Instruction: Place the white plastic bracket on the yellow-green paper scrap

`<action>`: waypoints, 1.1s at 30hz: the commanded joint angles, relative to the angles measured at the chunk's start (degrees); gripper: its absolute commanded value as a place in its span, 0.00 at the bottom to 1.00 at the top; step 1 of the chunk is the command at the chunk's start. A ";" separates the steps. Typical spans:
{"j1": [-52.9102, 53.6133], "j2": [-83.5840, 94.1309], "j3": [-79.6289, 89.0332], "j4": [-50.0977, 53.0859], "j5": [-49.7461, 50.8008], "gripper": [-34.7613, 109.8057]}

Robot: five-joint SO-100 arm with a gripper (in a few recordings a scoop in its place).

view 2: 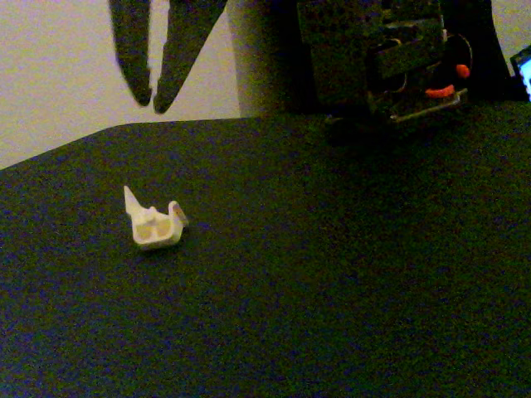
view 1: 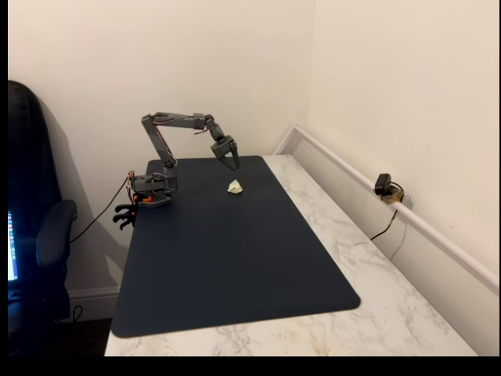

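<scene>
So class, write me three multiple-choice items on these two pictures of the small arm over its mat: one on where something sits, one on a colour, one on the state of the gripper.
1. Where does the white plastic bracket lie?
A. on the dark mat
B. on the bare marble top
C. between the gripper's fingers

2. What colour is the mat under the arm?
A. bright red
B. dark navy
C. white

3. How is the gripper placed?
A. clamped on the bracket
B. resting flat on the mat
C. hanging above the mat, holding nothing

Answers:
1 A: both fixed views show the bracket lying on the mat, apart from the arm.
2 B: in a fixed view the mat looks dark blue against the pale marble table.
3 C: the fingertips point down, clear of the mat, with only a narrow gap between them.
</scene>
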 commanded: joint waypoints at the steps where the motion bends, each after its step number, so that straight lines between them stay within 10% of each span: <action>1: -2.90 9.67 7.21 -2.11 -7.82 0.29; 33: -4.13 60.12 45.88 5.01 -6.59 0.24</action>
